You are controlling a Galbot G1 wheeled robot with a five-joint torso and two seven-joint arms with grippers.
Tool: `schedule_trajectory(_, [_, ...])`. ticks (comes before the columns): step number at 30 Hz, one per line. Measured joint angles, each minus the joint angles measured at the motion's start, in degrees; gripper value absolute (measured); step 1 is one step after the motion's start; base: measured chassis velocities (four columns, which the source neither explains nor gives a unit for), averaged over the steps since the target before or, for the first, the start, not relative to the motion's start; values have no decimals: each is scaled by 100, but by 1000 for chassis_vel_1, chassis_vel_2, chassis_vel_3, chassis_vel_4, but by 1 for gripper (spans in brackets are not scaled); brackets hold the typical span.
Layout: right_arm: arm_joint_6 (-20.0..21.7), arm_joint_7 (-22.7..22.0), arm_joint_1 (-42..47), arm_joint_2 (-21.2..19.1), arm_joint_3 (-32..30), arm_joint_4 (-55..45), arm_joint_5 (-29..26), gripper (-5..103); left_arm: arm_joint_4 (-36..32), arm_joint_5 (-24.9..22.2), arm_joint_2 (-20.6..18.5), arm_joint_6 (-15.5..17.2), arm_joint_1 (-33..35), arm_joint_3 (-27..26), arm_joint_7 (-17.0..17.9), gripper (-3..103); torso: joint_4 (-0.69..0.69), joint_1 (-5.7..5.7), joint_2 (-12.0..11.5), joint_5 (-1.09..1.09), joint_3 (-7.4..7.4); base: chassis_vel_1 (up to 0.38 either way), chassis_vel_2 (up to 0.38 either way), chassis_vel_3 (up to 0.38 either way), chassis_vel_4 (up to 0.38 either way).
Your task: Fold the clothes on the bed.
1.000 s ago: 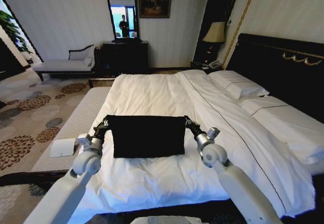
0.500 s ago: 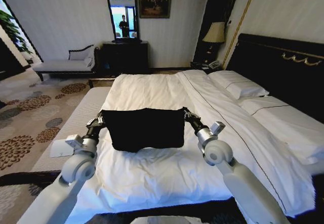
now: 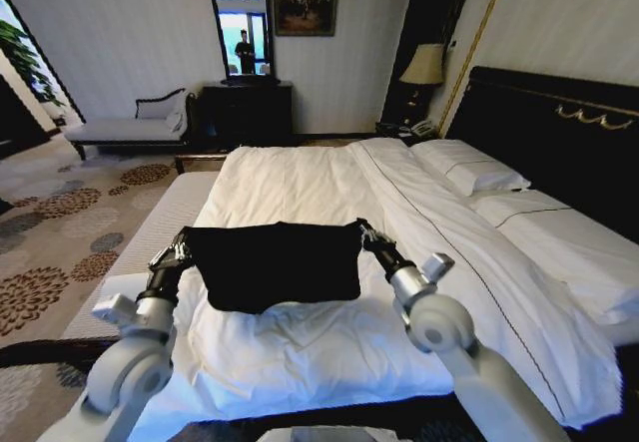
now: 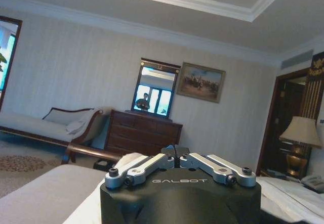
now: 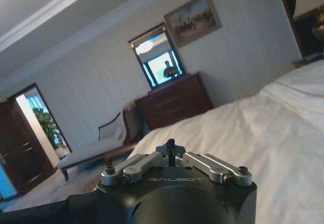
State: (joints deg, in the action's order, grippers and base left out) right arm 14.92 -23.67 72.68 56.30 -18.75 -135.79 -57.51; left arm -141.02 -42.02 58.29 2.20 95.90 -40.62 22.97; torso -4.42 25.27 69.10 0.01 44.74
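Over the bed, both claws have raised the T-shirt higher.

Black T-shirt, white bed, dark headboard.

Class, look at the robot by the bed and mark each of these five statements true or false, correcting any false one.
1. The black T-shirt is stretched between the left gripper and the right gripper. True.
2. The T-shirt lies flat on the pillows. False: its top edge is held up over the white duvet, away from the pillows.
3. Both grippers are shut on the T-shirt. True.
4. A lamp stands beside the headboard. True.
5. The grey chaise has the T-shirt draped over it. False: the T-shirt is over the bed.
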Motion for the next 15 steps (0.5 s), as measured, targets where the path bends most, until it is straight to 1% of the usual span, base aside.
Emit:
schedule_trajectory(3, [186,-108,337,-8,-139,-333,-162,1,-176,1,96,2,325,-6,17,0,0,-1,0,0,0,0,0,0,0])
schedule_trajectory(6, [269,-196,240,13,-99,-214,-315,1,-79,-23,135,48,240,181,82,0,0,-2,1,1,0,0,0,0,0])
schedule_trajectory(8, [302,-356,-199,73,70,215,-545,1,228,-54,150,117,-111,473,205,0,0,-1,0,0,1,0,0,0,0])
schedule_trajectory(9, [329,-458,-549,113,188,498,-762,1,486,-58,152,167,-415,676,272,0,0,-1,0,-2,2,0,0,0,0])
schedule_trajectory(10, [329,-458,-549,113,188,498,-762,1,486,-58,152,167,-415,676,272,0,0,-1,0,-2,2,0,0,0,0])
schedule_trajectory(11, [340,-498,-834,147,306,753,-892,1,700,-55,153,187,-621,803,291,0,0,1,0,-2,2,0,0,0,0])
schedule_trajectory(12, [341,-523,-1029,173,392,992,-930,1,934,-55,150,204,-805,904,307,0,1,1,-1,-1,2,0,0,0,0])
schedule_trajectory(14, [317,-520,-1621,351,820,1879,-895,1,1729,-100,141,239,-1346,1179,328,0,-1,4,-3,0,4,0,0,0,0])
schedule_trajectory(15, [317,-520,-1621,351,820,1879,-895,1,1729,-100,141,239,-1346,1179,328,0,-1,4,-3,0,4,0,0,0,0])
